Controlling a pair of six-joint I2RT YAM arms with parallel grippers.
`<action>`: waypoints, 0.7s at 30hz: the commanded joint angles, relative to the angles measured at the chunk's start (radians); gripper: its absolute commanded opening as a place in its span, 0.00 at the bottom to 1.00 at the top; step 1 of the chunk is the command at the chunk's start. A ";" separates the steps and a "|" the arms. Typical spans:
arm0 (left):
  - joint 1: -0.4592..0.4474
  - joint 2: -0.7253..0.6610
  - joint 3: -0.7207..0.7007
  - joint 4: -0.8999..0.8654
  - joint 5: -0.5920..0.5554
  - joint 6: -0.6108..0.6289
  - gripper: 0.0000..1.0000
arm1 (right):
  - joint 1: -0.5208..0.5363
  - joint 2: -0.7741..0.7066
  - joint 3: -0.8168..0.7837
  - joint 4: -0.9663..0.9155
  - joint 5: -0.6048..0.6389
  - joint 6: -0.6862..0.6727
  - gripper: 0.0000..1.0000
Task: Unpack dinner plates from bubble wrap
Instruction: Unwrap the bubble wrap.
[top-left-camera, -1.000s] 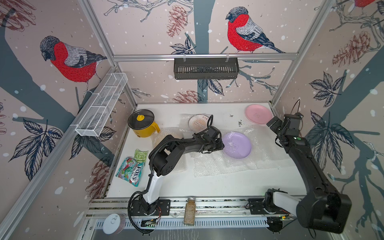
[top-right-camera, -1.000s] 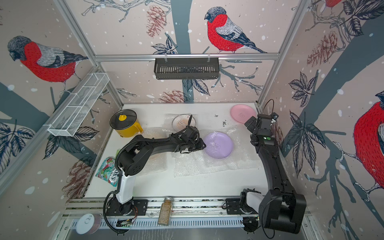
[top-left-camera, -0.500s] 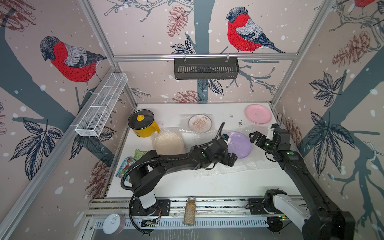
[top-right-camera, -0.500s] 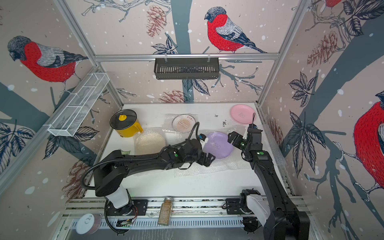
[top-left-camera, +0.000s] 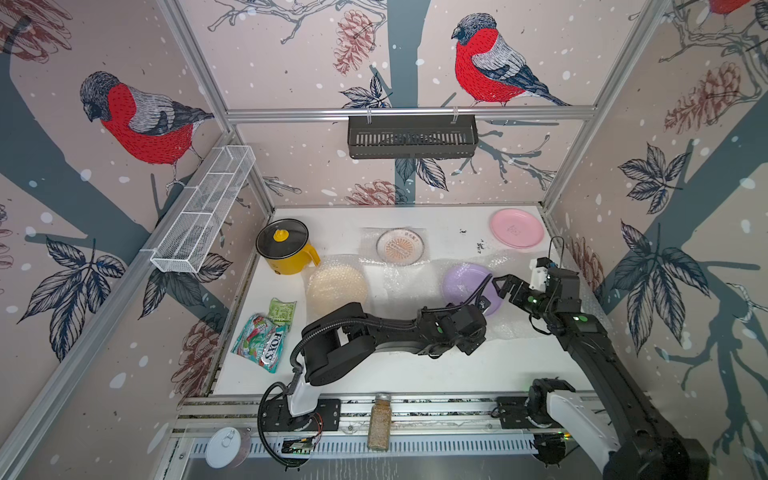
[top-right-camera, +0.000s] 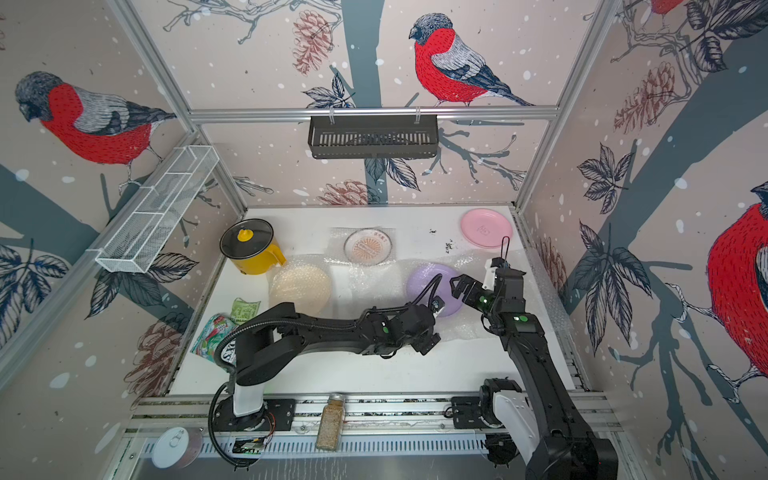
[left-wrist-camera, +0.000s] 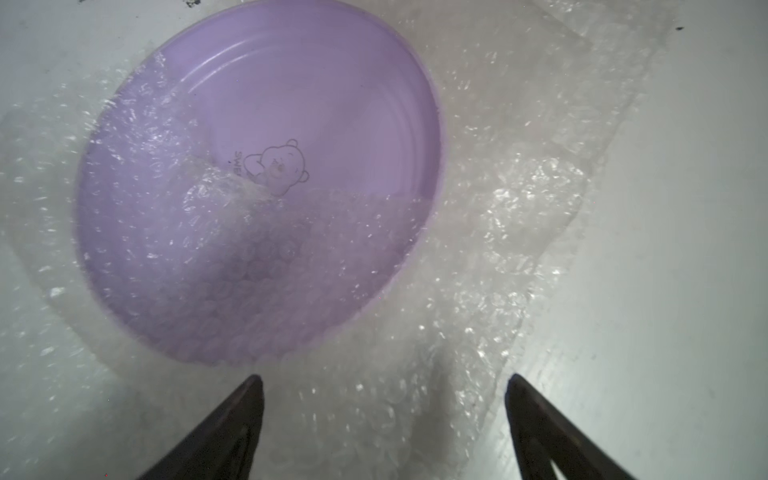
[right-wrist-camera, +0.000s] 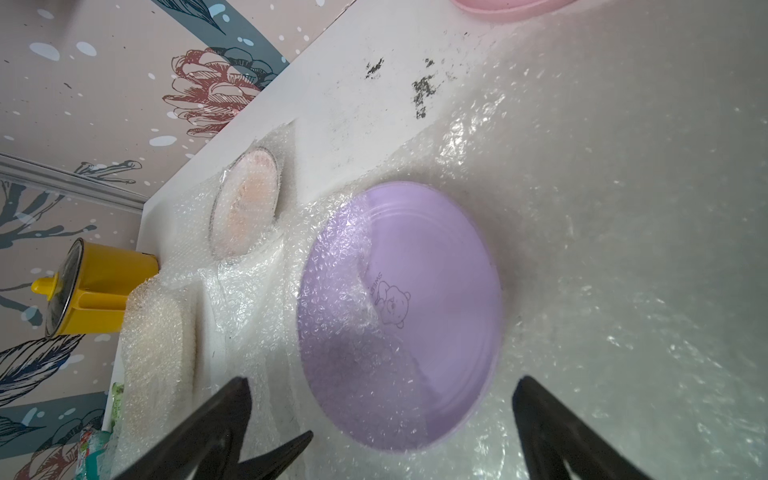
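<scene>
The lilac plate (top-left-camera: 463, 282) (left-wrist-camera: 299, 104) lies on a wide sheet of bubble wrap (top-left-camera: 515, 322) (left-wrist-camera: 490, 232), with a flap of it over the plate's left half. My left gripper (left-wrist-camera: 384, 378) hangs open just off the plate's near rim, over the wrap, holding nothing. At the plate's right rim my right gripper (top-left-camera: 505, 286) (right-wrist-camera: 382, 382) is open and empty too. The pink plate (top-left-camera: 516, 228) sits bare at the back right. The sunburst plate (top-left-camera: 400, 247) and the cream plate (top-left-camera: 336, 289) lie under bubble wrap.
A yellow pot with a black lid (top-left-camera: 284, 251) stands at the back left. Snack bags (top-left-camera: 266, 332) lie at the left edge. On the front rail are a spice jar (top-left-camera: 380, 422) and a white tin lid (top-left-camera: 224, 446). Side walls stand close.
My left arm swung from the lilac plate's left side round to its near side and its jaws opened. The right gripper came forward from the back right to the plate's right rim.
</scene>
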 joint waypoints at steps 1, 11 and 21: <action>-0.002 0.021 0.027 -0.033 -0.122 -0.015 0.81 | -0.001 -0.016 -0.018 0.025 -0.015 0.009 0.99; -0.002 0.042 0.060 -0.061 -0.227 -0.062 0.52 | -0.002 -0.003 -0.029 0.025 -0.019 0.009 0.99; 0.002 0.007 0.073 -0.082 -0.215 -0.137 0.01 | -0.004 0.025 -0.053 0.077 0.005 0.038 0.99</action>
